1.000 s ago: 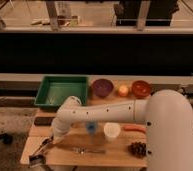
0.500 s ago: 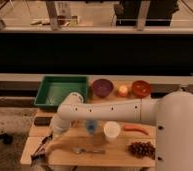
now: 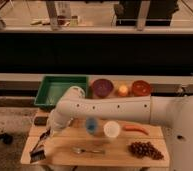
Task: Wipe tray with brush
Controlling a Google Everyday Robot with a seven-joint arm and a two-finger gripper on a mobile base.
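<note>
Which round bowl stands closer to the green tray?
The purple bowl, beside the tray; the orange bowl sits farther right. The gripper is well above the table, near the brush.

The wooden table (image 3: 115, 159) carries a green tray (image 3: 60, 90), a purple bowl (image 3: 102, 87), a small round fruit (image 3: 123, 90) and an orange bowl (image 3: 141, 88) at the back; a blue cup (image 3: 91, 125), a white cup (image 3: 111, 129) and a carrot (image 3: 135, 129) sit in the middle; a spoon (image 3: 87, 150) and grapes (image 3: 145, 149) lie in front; a black block (image 3: 40, 120) and the brush (image 3: 38, 150) lie on the left; the gripper (image 3: 45, 135) is by the brush.
</note>
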